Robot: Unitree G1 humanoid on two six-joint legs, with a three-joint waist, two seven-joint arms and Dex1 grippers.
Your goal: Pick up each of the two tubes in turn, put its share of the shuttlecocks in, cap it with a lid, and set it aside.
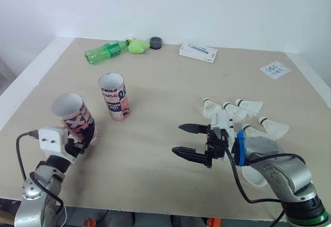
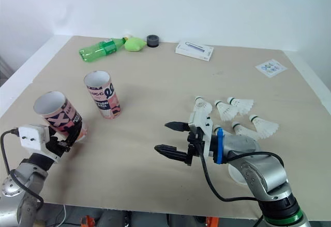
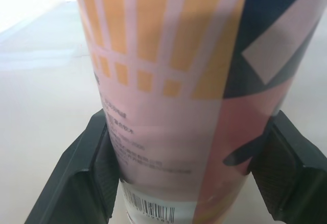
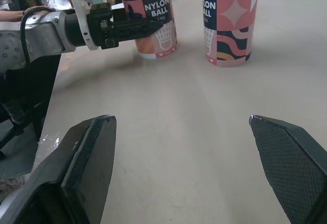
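A pink patterned tube [image 1: 74, 114] leans at the table's left front, open mouth up, and my left gripper [image 1: 87, 136] is shut on its lower part. In the left wrist view the fingers [image 3: 84, 175] press both sides of that tube [image 3: 173, 81]. The second tube [image 1: 114, 96] stands upright and open a little behind and to the right. My right gripper [image 1: 178, 139] hovers open and empty near the middle front, pointing toward the tubes. Several white shuttlecocks [image 1: 235, 111] lie just behind my right wrist. A white lid [image 1: 252, 175] peeks out under my right forearm.
Along the far edge lie a green bottle [image 1: 106, 50], a green lump [image 1: 137, 45], a dark round cap [image 1: 155, 42] and a white box [image 1: 197, 52]. A printed card [image 1: 274, 70] sits at the far right. Bare tabletop [image 1: 155, 108] separates the tubes from the shuttlecocks.
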